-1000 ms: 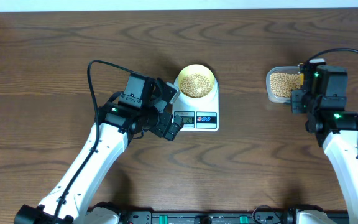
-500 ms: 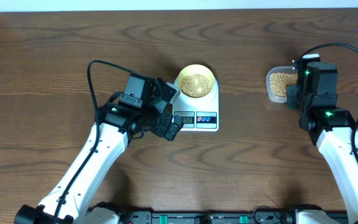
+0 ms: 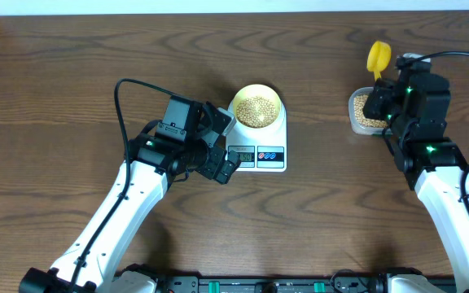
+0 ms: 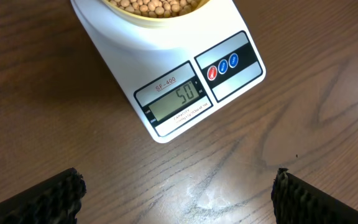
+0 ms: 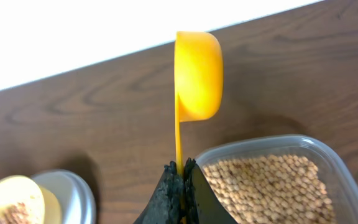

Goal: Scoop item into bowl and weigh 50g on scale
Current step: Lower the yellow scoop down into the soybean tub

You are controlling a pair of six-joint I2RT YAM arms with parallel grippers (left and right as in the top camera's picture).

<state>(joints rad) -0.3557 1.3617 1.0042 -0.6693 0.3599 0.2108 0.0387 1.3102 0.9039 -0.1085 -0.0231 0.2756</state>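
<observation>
- The small round pale yellow bowl (image 3: 256, 96) of tan beans (image 3: 256, 110) is seen seated on the white digital kitchen scale (image 3: 259, 155); 50 is shown on its display (image 4: 178, 100), so the weighing is judged done.
- The left gripper (image 4: 179, 199) is held spread and empty, just before the scale.
- The bright yellow plastic scoop (image 5: 197, 74) is clenched by the right gripper (image 5: 182, 180), well right of the scale; only parking it seems left.

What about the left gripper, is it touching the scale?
Apart. The left wrist view shows the left gripper open, both fingertips low in the frame, with bare table plainly visible between them and the front edge of the scale.
</observation>
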